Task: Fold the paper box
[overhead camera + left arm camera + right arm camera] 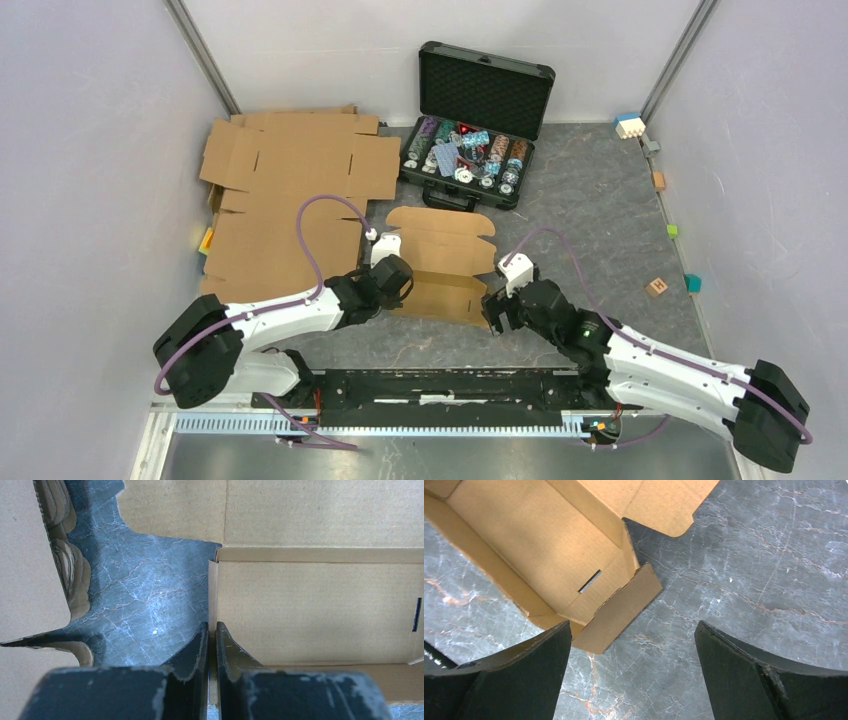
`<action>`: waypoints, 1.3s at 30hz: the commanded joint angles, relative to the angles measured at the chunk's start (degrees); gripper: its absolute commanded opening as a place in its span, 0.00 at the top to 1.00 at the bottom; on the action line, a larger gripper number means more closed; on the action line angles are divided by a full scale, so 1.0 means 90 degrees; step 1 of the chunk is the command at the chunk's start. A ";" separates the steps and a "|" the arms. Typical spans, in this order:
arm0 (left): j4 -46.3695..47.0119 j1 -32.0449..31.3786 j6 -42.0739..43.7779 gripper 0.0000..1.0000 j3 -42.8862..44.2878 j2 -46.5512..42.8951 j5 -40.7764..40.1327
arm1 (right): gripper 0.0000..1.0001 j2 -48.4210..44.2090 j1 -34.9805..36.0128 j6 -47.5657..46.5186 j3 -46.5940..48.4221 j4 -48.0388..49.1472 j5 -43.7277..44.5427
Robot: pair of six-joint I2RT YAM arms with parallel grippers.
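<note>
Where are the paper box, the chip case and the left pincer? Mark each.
paper box (445, 252), top view, its flat upper panel.
chip case (487, 92), top view, its open lid.
left pincer (212, 627), left wrist view, between its fingertips.

Box (441, 262) of matt brown corrugated cardboard, faintly ribbed, with rough cut edges. Table (590, 210) smooth, dark grey marble pattern, slight sheen. Left gripper (212, 630) matt black, scuffed pale at the edges. Far case (485, 95) lined with dimpled black foam, rim metallic.
</note>
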 commanded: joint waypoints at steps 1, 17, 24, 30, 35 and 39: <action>0.0148 -0.0025 -0.0244 0.90 0.0136 0.0026 -0.0056 | 0.02 -0.0443 0.0024 -0.0155 -0.0239 0.0175 -0.0408; 0.0227 -0.0019 -0.0160 0.90 0.0133 0.0056 0.0022 | 0.02 0.0309 0.0019 -0.0280 -0.0222 0.0542 -0.0586; 0.0243 -0.0029 -0.0135 0.90 0.0132 0.0055 0.0066 | 0.02 0.0897 0.0019 -0.0034 0.0090 0.1129 -0.0411; 0.0290 -0.0054 -0.0132 0.90 0.0137 0.0095 0.0081 | 0.02 0.1469 0.0028 0.0026 0.0431 0.1271 -0.0322; 0.0334 -0.0064 -0.0122 0.90 0.0136 0.0140 0.0110 | 0.02 0.1752 0.0050 -0.0116 0.0508 0.1438 -0.0487; 0.0344 -0.0063 -0.0096 0.90 0.0135 0.0135 0.0142 | 0.02 0.1924 0.0043 -0.0643 0.0678 0.1313 -0.0577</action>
